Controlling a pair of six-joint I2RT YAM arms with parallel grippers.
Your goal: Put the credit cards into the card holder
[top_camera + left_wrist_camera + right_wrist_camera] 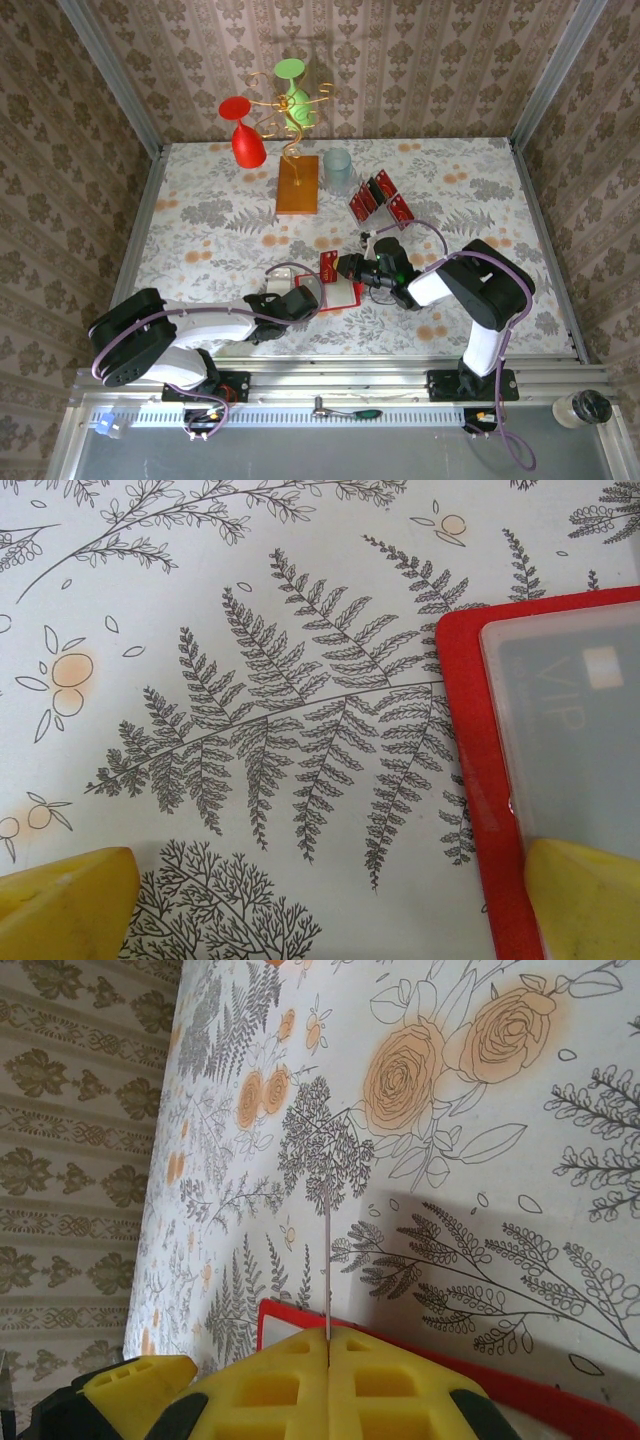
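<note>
The card holder (345, 296) lies open on the floral cloth, a red border round a pale inside. In the left wrist view its red border (468, 730) frames a clear pocket with a grey VIP card (565, 710) under it. My left gripper (303, 301) (325, 910) is open at the holder's left edge, with its right fingertip (590, 900) over the pocket. My right gripper (352, 267) (328, 1338) is shut on one credit card (328, 268), held on edge above the holder; the right wrist view shows it as a thin line (327, 1260) over the holder's red edge (290, 1313). More credit cards (365, 203) stand further back.
A clear tiered stand (386, 205) holds the red cards behind the holder. At the back stand an orange block (298, 185) with a wire rack carrying a red glass (246, 140) and a green glass (296, 98), plus a translucent cup (338, 170). Walls close three sides.
</note>
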